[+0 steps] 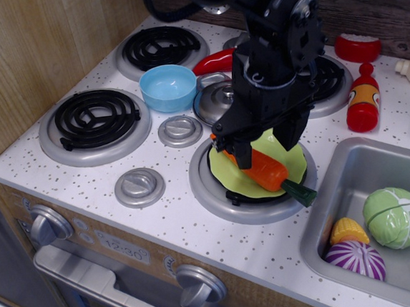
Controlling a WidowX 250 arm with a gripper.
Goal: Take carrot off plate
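Note:
The orange carrot (pixel 268 173) lies diagonally on the lime-green plate (pixel 295 161), which sits on the front right burner. Its dark green stem tip (pixel 300 193) sticks out over the plate's front right rim. My black gripper (pixel 265 147) has come down over the carrot's middle. One finger (pixel 242 153) is on its left and the other on its right, jaws apart, straddling the carrot. The arm hides part of the carrot's thinner half and the plate's back part.
A light blue bowl (pixel 168 86), a steel lid (pixel 213 101) and a red chili (pixel 215 61) lie behind the plate. A red bottle (pixel 362 98) stands to the right. The sink (pixel 351 176) holds a cabbage (pixel 396 216) and other toy vegetables. Stove knobs (pixel 140 186) sit to the left.

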